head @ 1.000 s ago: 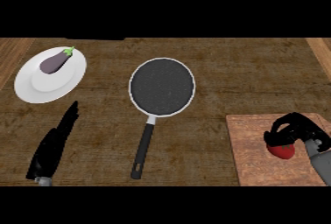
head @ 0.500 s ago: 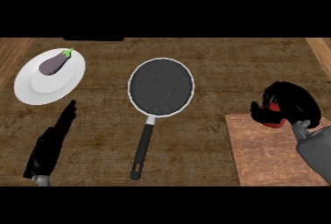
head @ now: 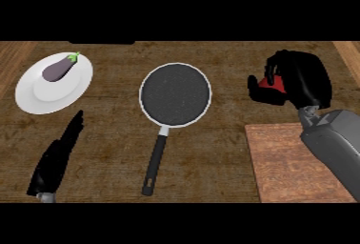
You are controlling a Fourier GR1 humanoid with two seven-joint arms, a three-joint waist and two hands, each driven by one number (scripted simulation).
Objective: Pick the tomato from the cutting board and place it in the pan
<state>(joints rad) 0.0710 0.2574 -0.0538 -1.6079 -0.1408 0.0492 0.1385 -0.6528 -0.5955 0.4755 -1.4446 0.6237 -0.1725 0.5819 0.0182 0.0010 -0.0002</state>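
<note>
With my right hand (head: 292, 78) curled round the tomato (head: 271, 85), only a red sliver shows between the fingers, up at 2 o'clock, off the cutting board (head: 295, 164) and right of the pan (head: 175, 94). Risk as I see it: I can't judge the hold, so a fast swing toward 9 o'clock could shake it out short of the rim, or clip the rim and shift the pan. Left hand (head: 56, 159) rests straight-fingered at 8 o'clock, below the plate (head: 38, 97) holding the eggplant (head: 60, 69).

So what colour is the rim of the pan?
The pan has a pale, whitish rim around a dark speckled inside, seen in the head view.
</note>
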